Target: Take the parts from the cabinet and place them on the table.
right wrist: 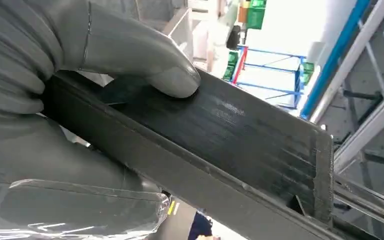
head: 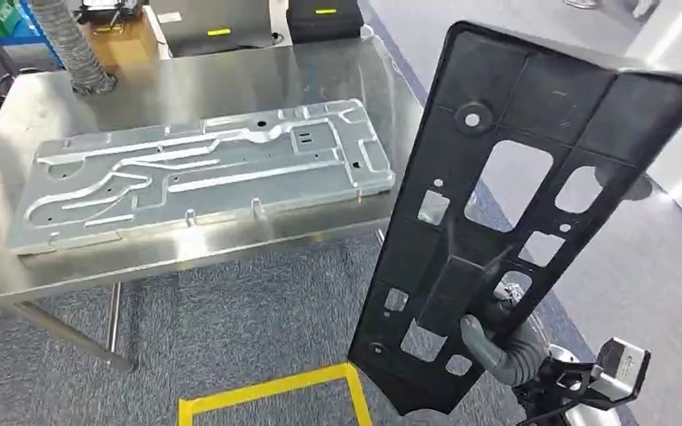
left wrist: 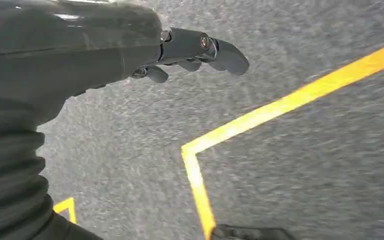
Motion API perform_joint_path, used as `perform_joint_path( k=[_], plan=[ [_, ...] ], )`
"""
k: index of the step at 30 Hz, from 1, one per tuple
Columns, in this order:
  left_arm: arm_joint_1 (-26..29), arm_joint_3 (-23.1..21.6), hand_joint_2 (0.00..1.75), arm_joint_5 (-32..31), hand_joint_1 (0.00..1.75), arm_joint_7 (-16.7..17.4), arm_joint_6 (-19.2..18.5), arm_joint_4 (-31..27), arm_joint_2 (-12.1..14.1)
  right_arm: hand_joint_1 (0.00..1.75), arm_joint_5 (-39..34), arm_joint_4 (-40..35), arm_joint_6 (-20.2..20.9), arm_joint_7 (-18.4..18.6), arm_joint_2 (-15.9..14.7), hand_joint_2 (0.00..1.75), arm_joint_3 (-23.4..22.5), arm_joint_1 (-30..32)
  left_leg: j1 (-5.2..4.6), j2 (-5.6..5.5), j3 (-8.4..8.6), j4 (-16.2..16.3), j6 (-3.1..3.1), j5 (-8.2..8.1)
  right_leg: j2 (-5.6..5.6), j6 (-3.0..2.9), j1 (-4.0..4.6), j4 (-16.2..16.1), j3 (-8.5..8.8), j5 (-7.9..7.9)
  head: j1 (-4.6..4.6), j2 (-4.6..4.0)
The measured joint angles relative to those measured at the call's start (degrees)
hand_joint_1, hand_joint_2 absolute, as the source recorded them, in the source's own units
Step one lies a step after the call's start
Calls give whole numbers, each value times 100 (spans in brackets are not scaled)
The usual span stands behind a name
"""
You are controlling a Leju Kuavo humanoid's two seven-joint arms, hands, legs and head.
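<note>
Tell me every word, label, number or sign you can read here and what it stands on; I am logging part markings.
No text can be read.
black panel in the right hand: no print or label visible.
metal plate on the steel table: stamped ribs and holes, no readable marking.
black machines behind the table: yellow strips, too small to read.
floor: plain yellow tape lines, no lettering.

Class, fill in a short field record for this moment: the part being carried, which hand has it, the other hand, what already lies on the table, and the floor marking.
Carried part: black plastic panel with cut-outs, held up on end, beside the table
Holding hand: right hand, gripping the panel's lower part
Other hand: left hand, holding nothing, above the carpet
On the steel table: grey metal panel, lying flat
Floor marking: yellow tape on grey carpet
</note>
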Motion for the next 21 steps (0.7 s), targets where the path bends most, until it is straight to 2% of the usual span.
perform_joint_path(
  k=[1,2,3,4,5,6,7,8,9,10,11,12,13,14,15,16,17,18,19,20,21],
  plan=[
    [8,0,175,0,0,-7,-2,0,0,169,11,24,-4,17,-4,175,-2,-37,-1,-16,130,-44,-47,-102,-23,-71,62,23,8,-21,0,2],
    [-23,0,175,-4,0,-11,-4,0,0,169,31,20,-11,66,-15,175,-11,-46,-5,6,220,-138,-91,-154,12,-154,72,64,68,-162,-9,0],
    [-59,-2,175,-4,0,-15,-4,-2,2,169,37,-13,-18,83,-59,175,-40,-85,-19,26,443,-227,-141,-106,46,-221,66,61,134,-265,2,0],
    [-106,-4,175,-4,0,-24,-4,-2,2,169,41,-15,-20,102,-93,175,-61,-170,-24,31,340,-26,-167,110,48,-261,61,32,263,-398,0,2],
    [-163,-7,175,-7,0,-24,-7,-4,11,169,41,-7,-31,138,-131,175,-77,-268,-19,43,94,511,-183,362,68,-315,7,-46,436,-461,-7,2],
    [-187,-7,175,-7,0,-22,-9,-4,7,169,44,4,-39,175,-169,175,-83,-348,-24,67,-256,1078,-209,596,70,-328,3,-108,582,-558,-2,2],
    [-201,-11,175,-7,0,-22,-15,-2,0,169,41,30,-48,227,-214,175,-83,-430,-23,81,-623,1538,-214,626,66,-355,14,-174,729,-651,-7,2],
    [-192,-11,175,-9,0,-22,-18,-2,0,169,35,70,-48,276,-249,175,-83,-535,-18,88,-993,1828,-235,452,72,-362,15,-226,900,-755,-4,2],
    [-171,-11,175,-9,0,-13,-22,-2,0,169,35,133,-41,317,-310,175,-83,-643,-18,91,-1286,1939,-238,160,88,-367,14,-279,1077,-862,-4,2],
    [-134,-11,175,-11,0,-6,-22,-2,0,169,33,182,-33,345,-365,175,-83,-747,-18,93,-1554,1930,-251,-167,107,-368,14,-340,1279,-973,-4,2],
    [-99,-9,175,-13,0,7,-26,-2,0,169,28,240,-31,376,-430,175,-87,-838,-19,95,-1791,1837,-246,-421,118,-363,17,-397,1492,-1094,-4,2],
    [-71,-9,175,-15,0,15,-33,-2,0,169,24,311,-22,389,-494,175,-87,-958,-26,96,-1986,1637,-225,-477,121,-358,24,-453,1712,-1219,-4,2],
    [-53,-9,175,-20,0,20,-41,-2,-2,169,17,412,6,411,-574,175,-87,-1075,-45,96,-2137,1340,-173,-243,121,-352,34,-503,1917,-1337,-4,2],
    [-25,-9,175,-20,0,22,-46,0,-4,169,13,505,35,450,-643,175,-87,-1206,-64,98,-2249,949,-105,348,120,-348,54,-553,2105,-1467,-4,2],
    [20,-9,175,-20,0,22,-48,0,-2,169,13,659,70,494,-712,175,-85,-1374,-95,100,-2335,424,-10,1464,118,-345,48,-588,2225,-1594,-4,2],
    [48,-9,175,-22,0,22,-46,0,3,169,20,884,102,539,-782,175,-66,-1621,-172,97,-2390,-74,31,2331,177,-294,81,-532,2382,-1736,-4,2],
    [48,-7,175,-24,0,28,-48,0,0,169,57,1043,105,623,-857,175,-57,-1861,-181,76,-2341,178,11,2179,220,-236,82,-584,2480,-1866,0,2],
    [-2,-7,175,-33,0,18,-42,0,-7,169,94,1199,135,689,-987,175,-52,-2127,-228,64,-2323,223,23,2034,216,-204,54,-605,2654,-1915,-4,2],
    [-80,-7,175,-37,0,11,-37,0,-11,169,116,1335,168,704,-1099,175,-42,-2428,-224,68,-2280,242,60,1957,210,-183,27,-394,2563,-1808,-2,2],
    [-155,-11,175,-44,0,2,-33,0,-26,169,138,1485,168,734,-1181,175,-22,-2755,-211,69,-2202,215,105,1909,219,-128,28,16,2332,-1569,-7,2],
    [-195,-13,175,-53,0,-20,-33,0,-37,169,185,1712,164,776,-1237,175,54,-3066,-184,56,-2125,163,127,1852,161,-106,7,565,2005,-1360,-2,2]
  ],
)
